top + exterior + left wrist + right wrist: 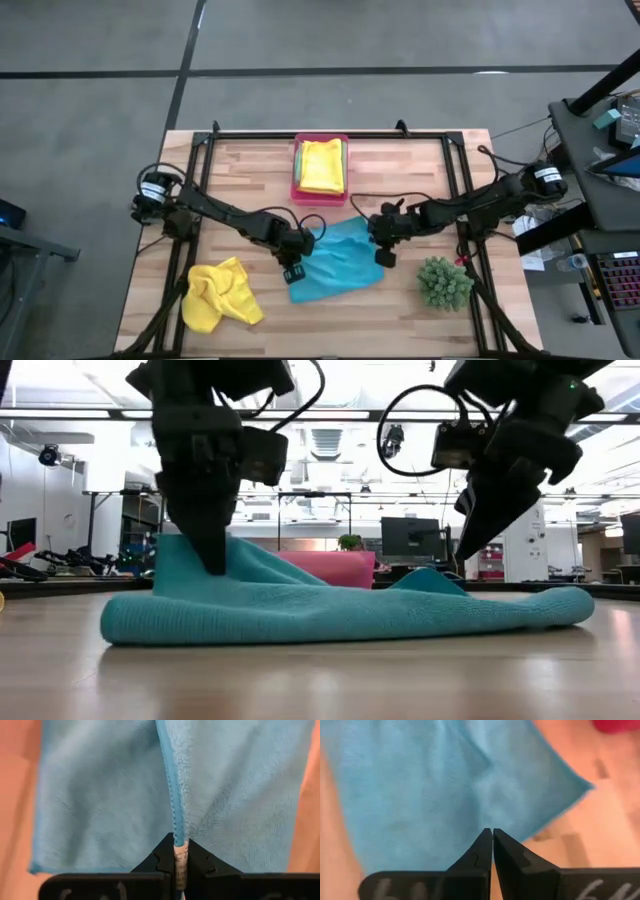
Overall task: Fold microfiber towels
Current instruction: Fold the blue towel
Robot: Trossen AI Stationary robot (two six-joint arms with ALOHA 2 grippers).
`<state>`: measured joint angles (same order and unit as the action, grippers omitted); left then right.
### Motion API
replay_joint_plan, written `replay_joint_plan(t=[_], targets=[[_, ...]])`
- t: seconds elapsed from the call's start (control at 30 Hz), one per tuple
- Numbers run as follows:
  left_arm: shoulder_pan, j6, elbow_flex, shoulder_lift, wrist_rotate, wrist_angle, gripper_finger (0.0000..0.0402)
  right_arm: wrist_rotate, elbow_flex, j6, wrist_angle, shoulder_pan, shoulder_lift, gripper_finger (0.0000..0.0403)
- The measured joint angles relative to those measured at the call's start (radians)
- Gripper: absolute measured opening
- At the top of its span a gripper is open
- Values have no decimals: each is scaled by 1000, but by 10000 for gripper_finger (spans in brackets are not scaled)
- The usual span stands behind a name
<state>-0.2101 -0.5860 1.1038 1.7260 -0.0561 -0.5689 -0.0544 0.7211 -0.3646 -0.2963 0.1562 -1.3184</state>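
Mid-table, left gripper (pixel 292 268) pinches the turquoise towel (pixel 340 262) edge, right gripper (pixel 383 252) closed above its other side, fold unfinished; folded yellow towel (pixel 321 166) sits in the pink tray (pixel 296 190) at the far edge, crumpled yellow towel (pixel 220 294) near-left still to do.

No words, brands or numbers can be read anywhere; the small white tag (pixel 180 865) on the blue towel's (pixel 100 805) edge carries print too blurred to read.
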Motion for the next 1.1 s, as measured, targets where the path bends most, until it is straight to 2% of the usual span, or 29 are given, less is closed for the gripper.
replay_joint_plan(t=[0.27, 0.37, 0.7, 0.83, 0.93, 1.1], targets=[[56, 75, -1, 0, 11, 2, 0, -1, -1, 78, 27, -19, 1, 9], [60, 95, -3, 0, 7, 1, 0, 1, -3, 110, 78, -19, -12, 24], [60, 96, -13, 0, 5, 3, 0, 9, -6, 251, 199, -19, -131, 154], [60, 96, -15, 0, 4, 0, 0, -23, -6, 272, 266, -19, -189, 183], [60, 96, -15, 0, 2, 0, 0, -43, -6, 288, 272, -19, -195, 171], [60, 95, -15, 0, -4, -8, 0, -44, -5, 288, 273, -19, -174, 102]])
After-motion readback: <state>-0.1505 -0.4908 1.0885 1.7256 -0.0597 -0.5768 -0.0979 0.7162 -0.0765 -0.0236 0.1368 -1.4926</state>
